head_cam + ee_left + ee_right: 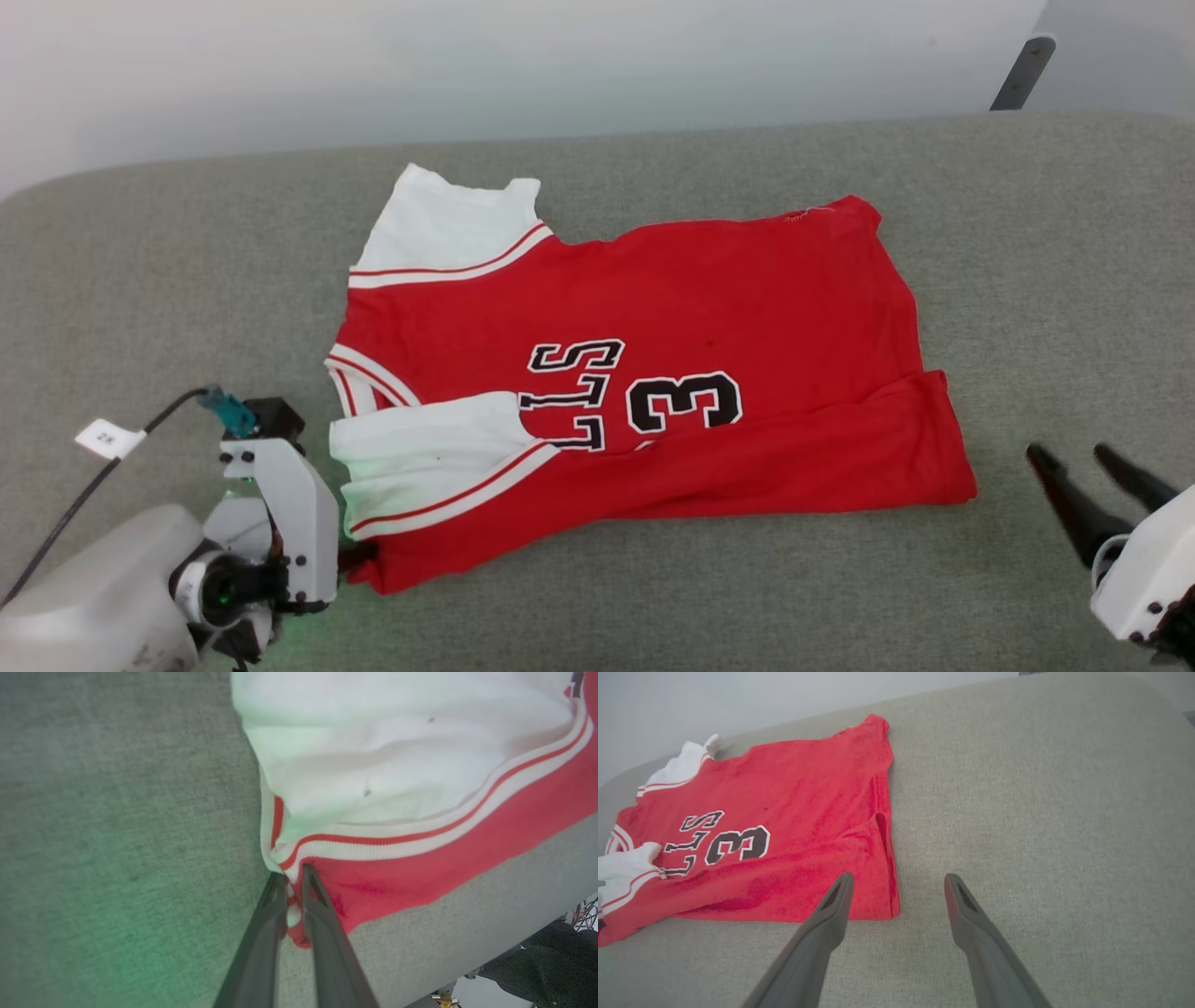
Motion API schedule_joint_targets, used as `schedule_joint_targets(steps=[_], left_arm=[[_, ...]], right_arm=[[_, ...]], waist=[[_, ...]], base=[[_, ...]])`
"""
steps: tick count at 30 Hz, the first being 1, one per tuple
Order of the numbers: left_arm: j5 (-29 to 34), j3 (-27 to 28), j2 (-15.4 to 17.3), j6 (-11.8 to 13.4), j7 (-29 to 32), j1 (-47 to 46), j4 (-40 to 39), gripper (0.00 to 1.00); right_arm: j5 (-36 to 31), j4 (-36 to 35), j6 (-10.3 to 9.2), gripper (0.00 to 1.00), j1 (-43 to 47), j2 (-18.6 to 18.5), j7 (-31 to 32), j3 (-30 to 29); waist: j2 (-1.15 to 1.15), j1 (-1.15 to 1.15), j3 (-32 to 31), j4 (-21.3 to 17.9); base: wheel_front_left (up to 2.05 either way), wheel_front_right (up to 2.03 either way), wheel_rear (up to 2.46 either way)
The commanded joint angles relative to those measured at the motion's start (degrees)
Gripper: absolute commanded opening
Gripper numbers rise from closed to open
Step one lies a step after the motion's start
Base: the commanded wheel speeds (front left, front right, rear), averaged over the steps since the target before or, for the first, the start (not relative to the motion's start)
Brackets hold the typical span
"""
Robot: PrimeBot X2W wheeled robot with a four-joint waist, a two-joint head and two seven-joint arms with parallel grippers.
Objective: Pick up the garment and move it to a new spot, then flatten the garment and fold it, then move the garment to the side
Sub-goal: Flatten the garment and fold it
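Red garment [709,299] corner in left hand [294,877]; right hand [896,882] agape, apart.

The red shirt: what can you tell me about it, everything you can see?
The red jersey-style T-shirt has white short sleeves with red-striped trim and black, white-edged lettering, partly covered. It lies sideways on the grey fabric surface, its near edge folded over the front, one sleeve on top. The left end effector pinches its near corner by that sleeve; the open right end effector is apart from it.
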Motion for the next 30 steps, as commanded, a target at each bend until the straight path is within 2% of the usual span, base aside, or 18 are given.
schedule_joint_targets(steps=[1,7,13,21,26,28,29,30], left_arm=[[0.7,-0.9,-1.5,-0.1,-0.4,0.7,1.3,0.0],[1.4,-0.7,-2.5,-0.8,0.2,-1.5,3.3,0.0],[2.4,-0.7,-3.8,-1.6,-0.3,-3.1,3.6,0.0],[3.4,-0.6,-5.9,-2.3,-0.7,-5.1,4.2,0.0],[3.5,-0.5,-6.8,-3.0,-1.0,-5.9,5.3,0.0],[3.5,-0.4,-7.0,-3.4,-1.1,-6.0,5.8,0.0],[3.5,-0.3,-7.1,-3.6,-1.2,-6.0,6.0,0.0],[3.5,-0.3,-7.2,-3.6,-1.3,-6.0,6.3,0.0]], right_arm=[[0.4,-0.3,-0.04,1.0,0.6,-0.4,1.4,0.5],[1.6,1.1,-0.04,1.0,-0.8,-0.6,7.0,2.3],[1.0,5.4,-0.04,1.0,-5.1,-1.3,10.3,4.0],[-1.1,16.2,-0.04,1.0,-12.1,-2.6,13.2,6.4],[-1.5,23.9,-0.04,1.0,-14.7,-2.9,14.3,10.5],[-1.0,26.6,-0.04,0.43,-15.3,-2.7,14.3,11.6],[-0.9,27.7,-0.04,0.0,-15.7,-3.1,14.6,12.6],[-0.8,28.8,-0.04,0.0,-15.9,-3.3,14.7,12.8]], waist=[[0.0,0.0,0.4,0.0],[0.0,0.0,1.7,0.8],[0.0,0.0,3.2,2.1],[0.0,0.0,5.3,4.1],[0.0,0.0,6.0,4.8],[0.0,0.0,6.1,4.9],[0.0,0.0,6.1,5.0],[0.0,0.0,6.0,5.1]], base=[[0.0,0.0,0.0],[0.0,0.0,0.0],[0.0,0.0,0.0],[0.0,0.0,0.0],[0.0,0.0,0.0],[0.0,0.0,0.0],[0.0,0.0,0.0],[0.0,0.0,0.0]])
